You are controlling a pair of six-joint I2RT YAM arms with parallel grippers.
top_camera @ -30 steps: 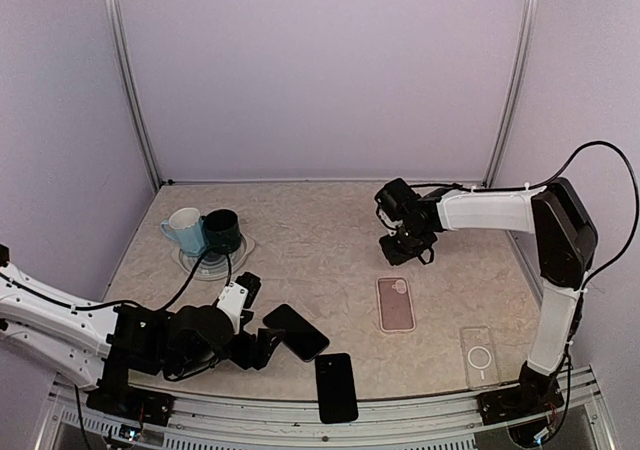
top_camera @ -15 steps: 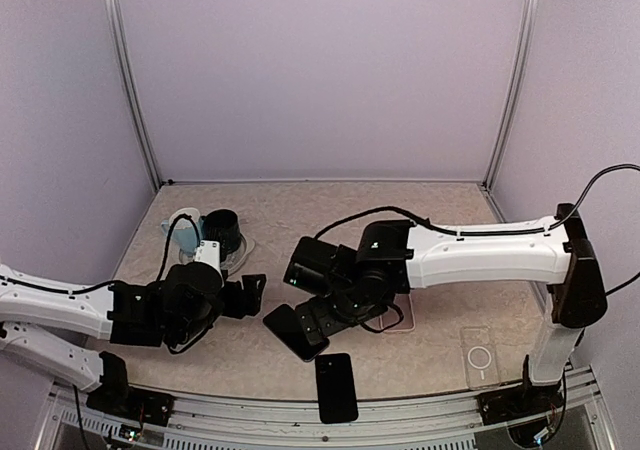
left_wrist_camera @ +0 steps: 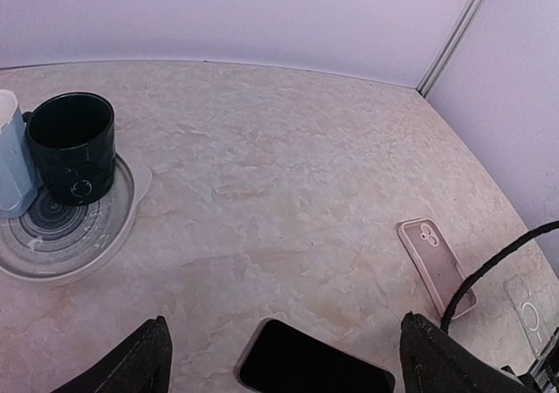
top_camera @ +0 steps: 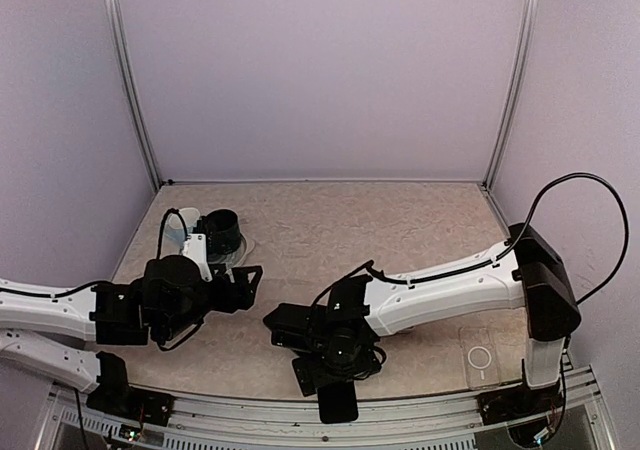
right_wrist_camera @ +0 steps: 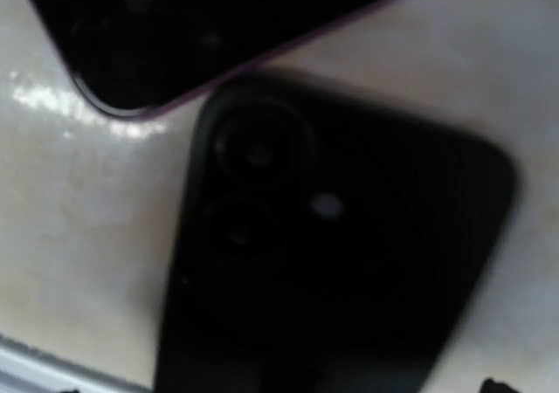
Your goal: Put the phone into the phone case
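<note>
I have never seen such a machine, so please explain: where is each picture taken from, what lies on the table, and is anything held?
A left arm and a right arm are bolted at the near edge of the table, each ending in a two-finger gripper. One picture looks down from above and behind; the other two come from a camera on each wrist. On the table lie a phone, screen up, a black phone-shaped thing, back up, a pink case, a clear case, and a dark green mug and a light blue mug on a coaster. The left gripper and the right gripper are both open; nothing is held.
</note>
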